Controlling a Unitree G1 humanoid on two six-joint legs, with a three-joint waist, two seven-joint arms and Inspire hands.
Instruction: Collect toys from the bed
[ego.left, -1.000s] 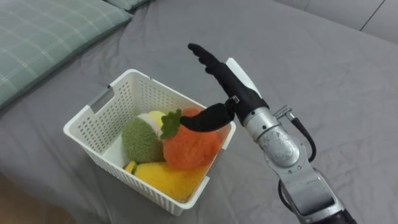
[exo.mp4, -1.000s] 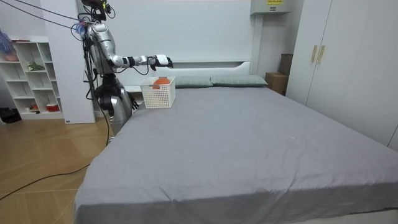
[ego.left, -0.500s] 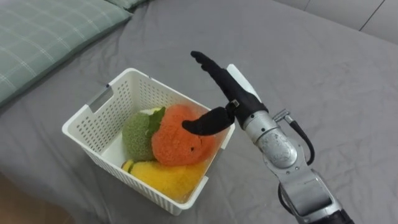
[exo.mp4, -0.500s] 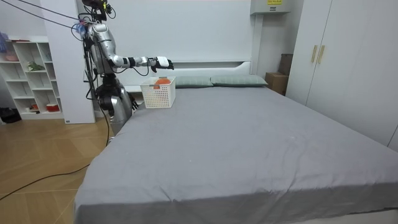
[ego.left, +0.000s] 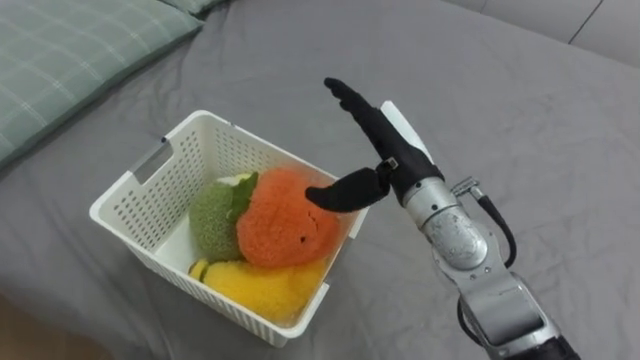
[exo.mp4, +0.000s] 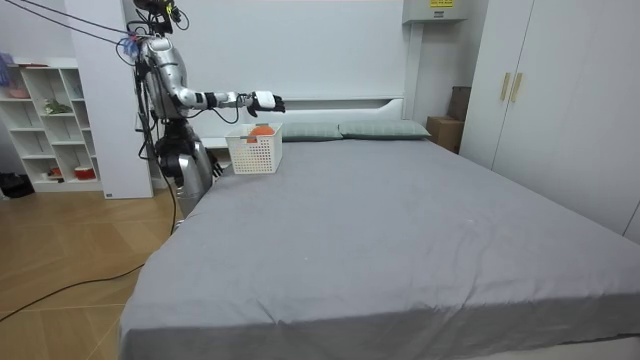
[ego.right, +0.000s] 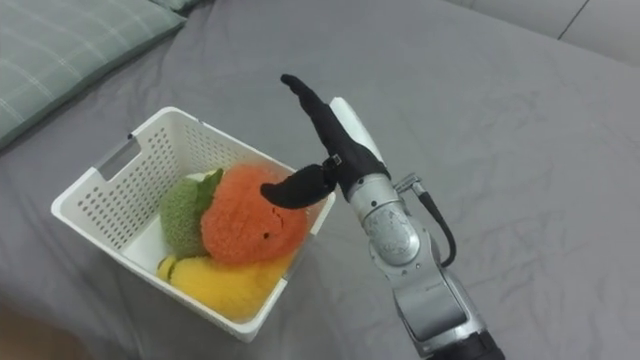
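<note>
The round orange plush toy (ego.left: 285, 217) has been released and has settled lower into the white perforated plastic basket (ego.left: 150, 200) on the grey bed sheet (ego.left: 520, 120). It lies beside the green plush toy (ego.left: 215, 222) and over the yellow plush toy (ego.left: 262, 280). The right hand (ego.left: 383, 150) is held above the basket's rim, fingers straight and spread, nothing grasped. The left hand (exo.mp4: 214, 167) is lowered by the hip. This deposit is judged complete.

Half-buried under orange toy (ego.left: 285, 220): yellow toy (ego.left: 255, 285), maybe banana; pillow (ego.left: 70, 50) cropped by edge.
</note>
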